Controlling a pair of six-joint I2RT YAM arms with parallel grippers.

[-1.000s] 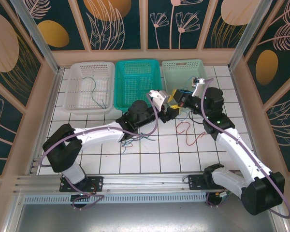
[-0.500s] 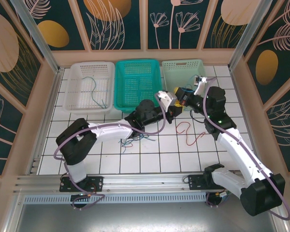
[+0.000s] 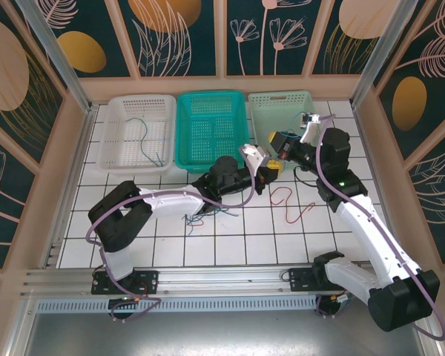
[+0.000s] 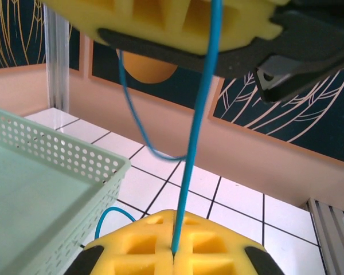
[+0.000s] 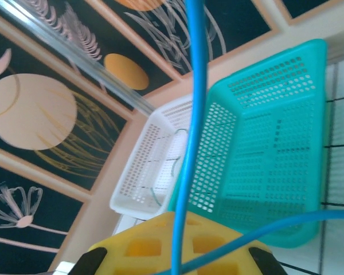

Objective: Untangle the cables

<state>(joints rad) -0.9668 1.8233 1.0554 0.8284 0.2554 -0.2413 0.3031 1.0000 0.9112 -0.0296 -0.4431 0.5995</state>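
The table (image 3: pixel 237 241) carried three baskets along its far edge: white (image 3: pixel 139 99), teal (image 3: pixel 211 95) and pale green (image 3: pixel 282 95). The left arm (image 3: pixel 170 200) and right arm (image 3: pixel 363 230) both reached toward the spot in front of the teal and green baskets, where their grippers sat just beside each other. A loose knot of cables (image 3: pixel 208 215) lay on the tiles under the left arm. A red cable (image 3: pixel 289 204) curled alone between the arms, apart from that knot. One thin cable (image 3: pixel 144 141) lay inside the white basket. The left gripper (image 4: pixel 173 252) was pinched together on a blue cable (image 4: pixel 195 143), which ran taut (a straight line in the left wrist view) to the right gripper (image 3: pixel 277 140). That one's yellow fingers (image 5: pixel 143 246) were likewise pressed together on the same cable. A slack loop of the cable hung beside the taut run, near the green basket.
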